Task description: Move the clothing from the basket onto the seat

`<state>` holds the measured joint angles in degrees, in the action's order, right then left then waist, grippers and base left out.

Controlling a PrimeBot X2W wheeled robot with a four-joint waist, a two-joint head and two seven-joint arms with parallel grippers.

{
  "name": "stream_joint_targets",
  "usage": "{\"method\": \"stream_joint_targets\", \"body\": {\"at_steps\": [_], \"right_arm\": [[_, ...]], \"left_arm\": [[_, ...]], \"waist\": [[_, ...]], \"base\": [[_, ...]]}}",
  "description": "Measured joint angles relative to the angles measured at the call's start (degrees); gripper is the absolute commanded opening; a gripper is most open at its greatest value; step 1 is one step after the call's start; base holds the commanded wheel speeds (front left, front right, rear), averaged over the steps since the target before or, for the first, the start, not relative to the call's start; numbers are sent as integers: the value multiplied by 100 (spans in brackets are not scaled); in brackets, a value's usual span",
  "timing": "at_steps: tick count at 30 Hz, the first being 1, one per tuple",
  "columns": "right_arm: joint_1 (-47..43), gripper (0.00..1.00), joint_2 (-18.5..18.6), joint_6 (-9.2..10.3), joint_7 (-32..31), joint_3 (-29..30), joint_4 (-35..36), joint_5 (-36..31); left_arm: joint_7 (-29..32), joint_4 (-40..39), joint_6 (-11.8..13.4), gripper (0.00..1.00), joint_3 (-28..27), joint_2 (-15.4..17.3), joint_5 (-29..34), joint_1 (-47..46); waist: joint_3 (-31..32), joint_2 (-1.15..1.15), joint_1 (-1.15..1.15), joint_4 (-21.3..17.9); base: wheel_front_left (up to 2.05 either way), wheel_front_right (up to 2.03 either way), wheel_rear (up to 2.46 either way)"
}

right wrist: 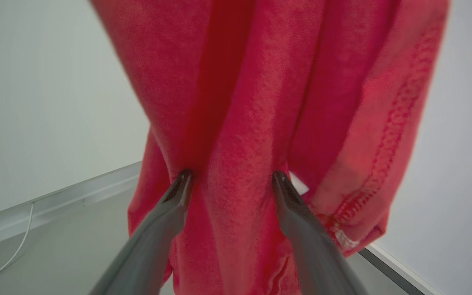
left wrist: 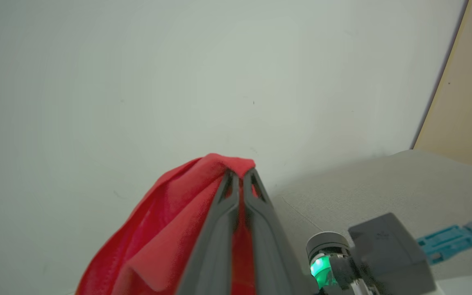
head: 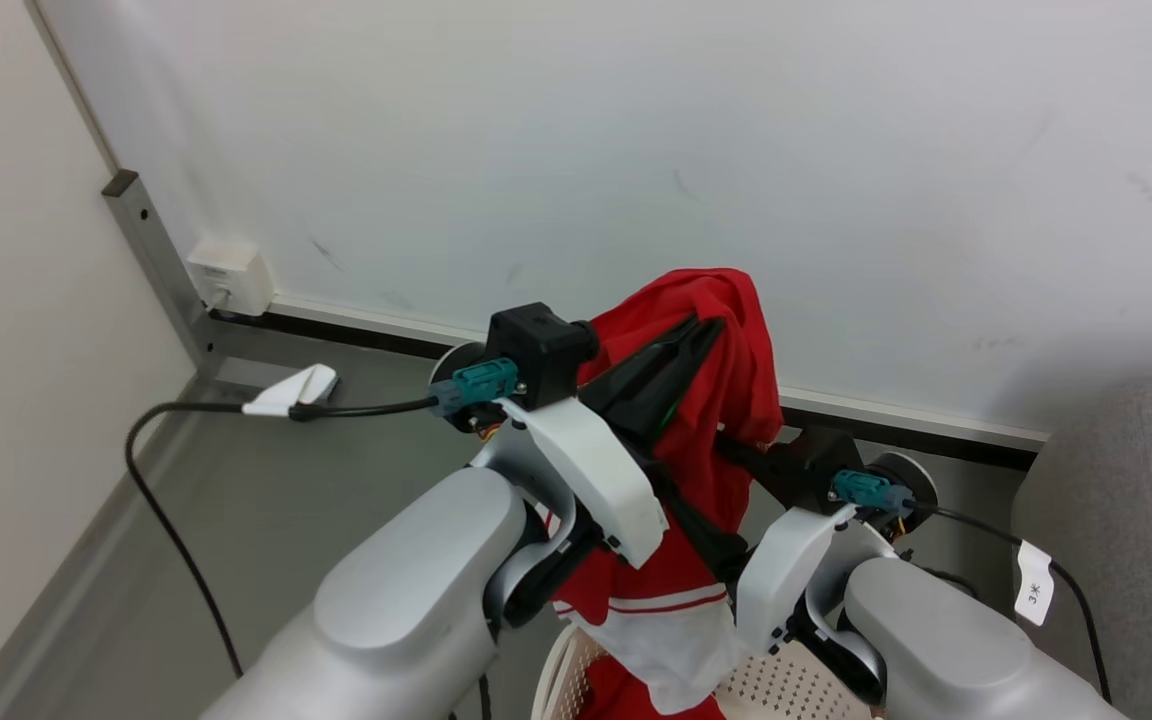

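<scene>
While my left end effector point(left wrist: 240, 174) is clamped shut on a bunched fold of the clothing point(head: 736, 380), the red fabric peaks just over its fingertips and drapes down both sides of its fingers. Behind those fingertips stands a plain pale wall point(head: 636, 150).

From that pinch the garment hangs in a long column below my left end effector. It passes between my two forearms, and its white part with thin red stripes sits lowest. That lower end reaches down to the basket point(head: 786, 690), which lies well below both end effectors, its perforated cream wall beside the hanging hem. More red fabric shows inside it, under the white part.

My right end effector point(right wrist: 230, 180) is open, its two fingers spread wide. One thick fold of the hanging red cloth lies between them, and both fingertips touch the fabric. Just right of its right finger a stitched hem hangs loose. I cannot tell whether the fingers press the fold or only rest against it.

The seat point(head: 1126, 520) is off to the right of my right end effector, light grey and well apart from the garment. To the left of my left end effector a black cable point(head: 166, 520) loops over the grey floor point(head: 336, 480).
</scene>
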<state>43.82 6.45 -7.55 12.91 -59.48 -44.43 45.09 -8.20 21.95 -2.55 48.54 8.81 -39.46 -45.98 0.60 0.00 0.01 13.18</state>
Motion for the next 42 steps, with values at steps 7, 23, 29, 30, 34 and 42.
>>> {"method": "stream_joint_targets", "body": {"at_steps": [7,23,29,30,34,42], "right_arm": [[315,100,-186,0,59,-321,-534,353],[338,0,-253,0,131,-993,-921,1278],[292,0,-108,0,186,-327,-745,1372],[261,0,-65,0,187,-92,-654,1278],[-169,0,58,0,187,719,-134,714],[-960,0,321,0,187,1971,881,-460]], "left_arm": [[9,1,-51,0,132,-101,0,-43],[10,18,-43,0,175,-102,-57,-73],[-7,108,22,0,113,-52,-136,-5],[-30,123,35,0,105,-36,-140,24],[-49,137,67,0,82,40,-156,90],[-102,87,110,18,134,169,-190,382]], "waist": [[-52,0,0,124],[-10,0,-1,165],[71,0,-1,120],[79,0,-1,109],[101,0,-1,57],[133,0,-1,-135]], "base": [[0,0,0],[0,0,0],[0,0,0],[0,0,0],[0,0,0],[0,0,0]]}}
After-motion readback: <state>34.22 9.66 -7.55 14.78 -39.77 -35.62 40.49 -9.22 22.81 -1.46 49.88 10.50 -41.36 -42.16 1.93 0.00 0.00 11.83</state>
